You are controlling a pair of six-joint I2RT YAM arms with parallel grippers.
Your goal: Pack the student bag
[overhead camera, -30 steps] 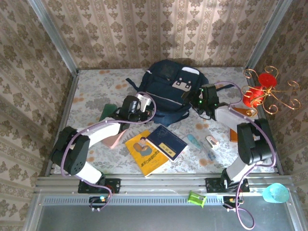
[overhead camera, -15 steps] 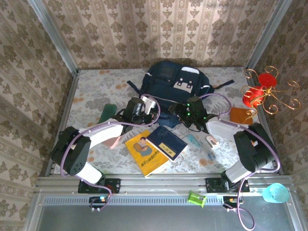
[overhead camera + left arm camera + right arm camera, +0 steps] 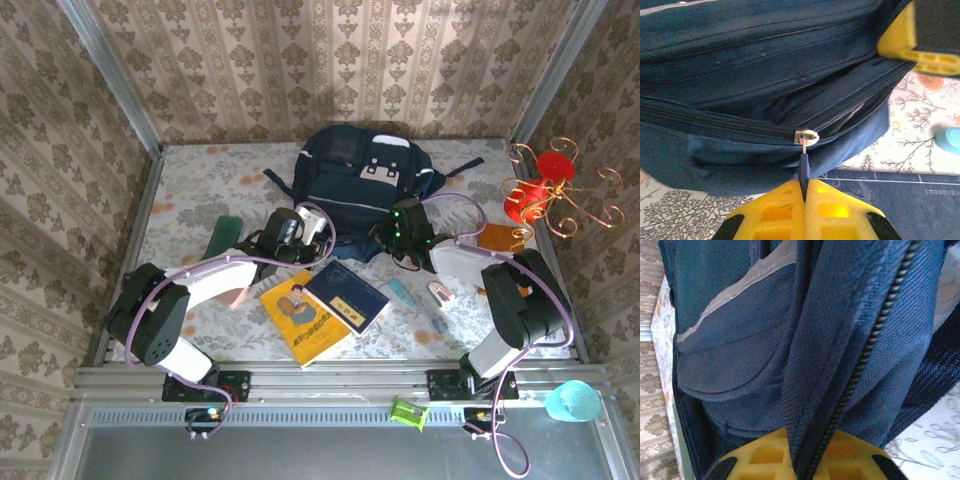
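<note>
Two grippers: both sit at the near edge of the student bag (image 3: 358, 185), each closed on a part of it.
Bag position: the dark navy bag lies flat at the far middle of the patterned table (image 3: 190, 205), its white-and-grey patch (image 3: 378, 170) toward the back wall.
Left side: the left gripper (image 3: 804, 187) has its yellow fingers pressed together on the dark tab of the zip pull (image 3: 806, 137); from above it is at the bag's near left corner (image 3: 300, 235).
Right side: the right gripper (image 3: 805, 460) is pinched on a fold of navy fabric edged with zip teeth (image 3: 875, 335); from above it is at the bag's near right corner (image 3: 395, 232).
Opening: between the two grips the zipped edge gapes slightly, dark inside.
In front of the bag: a yellow book (image 3: 305, 318) and a navy book (image 3: 347, 296), overlapping, with a light blue pen-like item (image 3: 402, 293) and a small white item (image 3: 440, 293) to their right.
Left of the bag: a green object (image 3: 224, 235).
Right edge: a brown wallet-like item (image 3: 497, 240) and a gold wire stand with red ornaments (image 3: 545, 190).
</note>
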